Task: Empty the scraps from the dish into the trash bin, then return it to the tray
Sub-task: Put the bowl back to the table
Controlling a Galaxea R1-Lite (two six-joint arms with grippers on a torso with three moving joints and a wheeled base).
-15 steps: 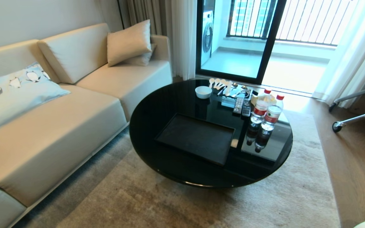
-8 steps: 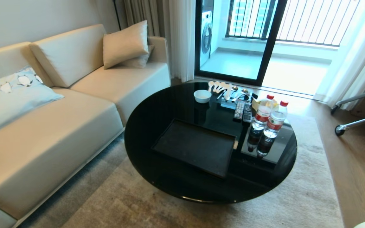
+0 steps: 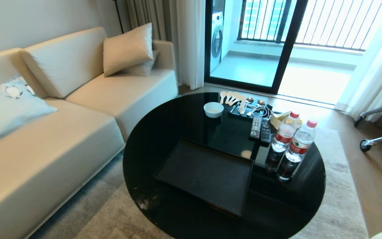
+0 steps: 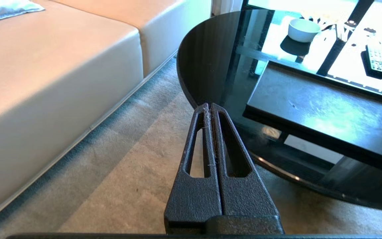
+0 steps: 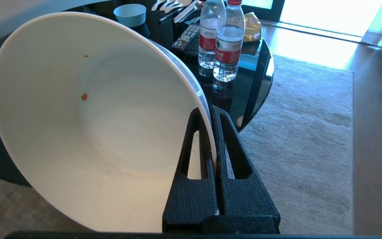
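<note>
Nearest, the right gripper [image 5: 211, 113] has its jaws clenched on the rim of the dish [image 5: 88, 122], nearly emptied. The left gripper [image 4: 209, 108] is clamped on nothing. Ahead on the worktop [image 3: 164, 119], the tray [image 3: 207, 174] lies bare.

- Whole head view shifted since a second ago: camera carried nearer to the table [image 3: 144, 139], not a move of the things on it.
- Now larger and lower in view: the tray [image 3: 207, 174], with the table's near edge cut off at the bottom where earlier it showed whole.
- Slid down and right in frame: the small white bowl [image 3: 213, 109], the remotes [image 3: 260, 127] and the two water bottles [image 3: 292, 146], all keeping their places on the table relative to each other.
- Pushed toward the left edge: the sofa [image 3: 45, 139] and the pale-blue pillow [image 3: 5, 103], less of the pillow showing.
- More rug [image 3: 340, 186] hidden behind the table.
</note>
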